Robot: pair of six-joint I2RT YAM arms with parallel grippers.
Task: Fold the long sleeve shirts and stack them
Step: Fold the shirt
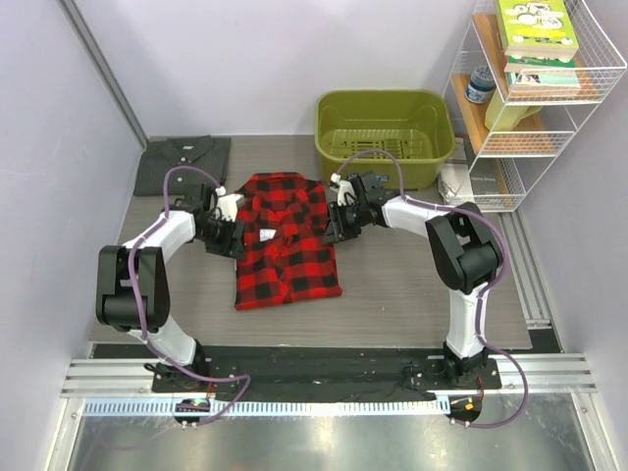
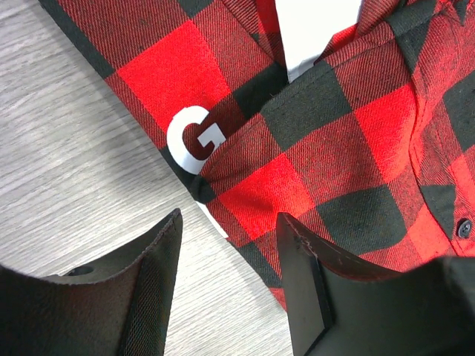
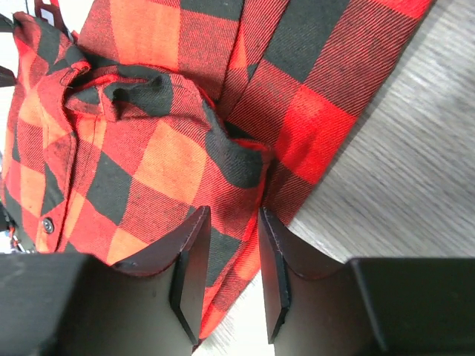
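Showing white letter G (image 2: 194,139), on plaid shirt (image 2: 334,156)

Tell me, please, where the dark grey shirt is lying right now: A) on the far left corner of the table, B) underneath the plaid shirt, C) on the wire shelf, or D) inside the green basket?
A: the top view shows the dark grey shirt lying flat at the far left corner of the table, apart from the plaid shirt and outside the green basket.

Table (image 1: 412,285), plaid shirt (image 1: 287,240), grey shirt (image 1: 182,162), bin (image 1: 383,137)
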